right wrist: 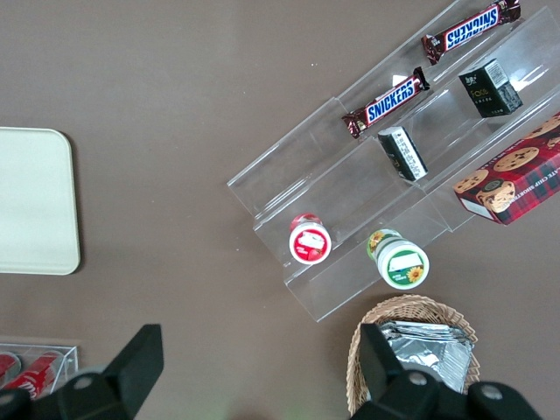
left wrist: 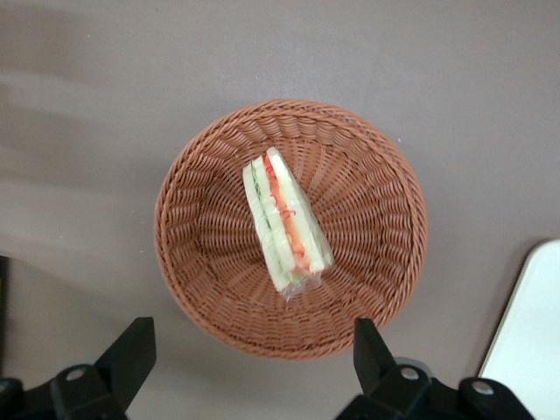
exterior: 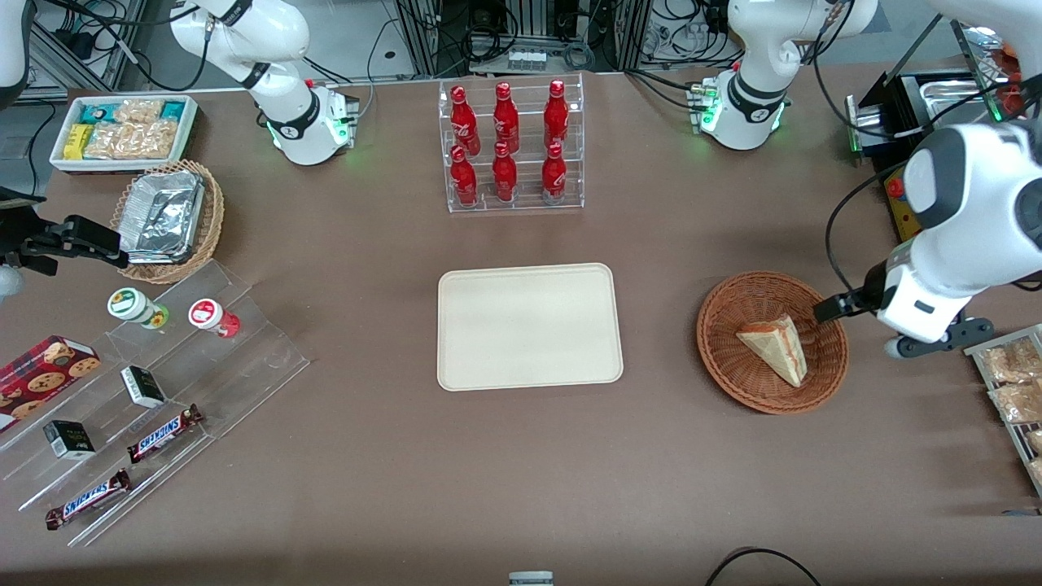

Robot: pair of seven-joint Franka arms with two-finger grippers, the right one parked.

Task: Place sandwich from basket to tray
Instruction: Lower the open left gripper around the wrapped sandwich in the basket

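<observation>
The sandwich [exterior: 775, 346] [left wrist: 284, 219], a pale wedge with an orange-red and green filling stripe, lies in the round reddish-brown basket [exterior: 727, 370] [left wrist: 197, 262]. My left gripper [exterior: 842, 313] [left wrist: 249, 363] hovers above the basket's rim on the side toward the working arm's end, open, with nothing between its black fingers [left wrist: 131, 354]. The cream tray [exterior: 529, 325] [left wrist: 529, 337] [right wrist: 35, 201] lies flat at the middle of the table, beside the basket, with nothing on it.
A clear rack of red bottles [exterior: 511, 146] stands farther from the front camera than the tray. Bagged snacks [exterior: 1013, 391] sit at the working arm's end. Toward the parked arm's end are an acrylic snack stand [exterior: 146, 391], a tan foil basket [exterior: 167, 220] and a white bin [exterior: 122, 130].
</observation>
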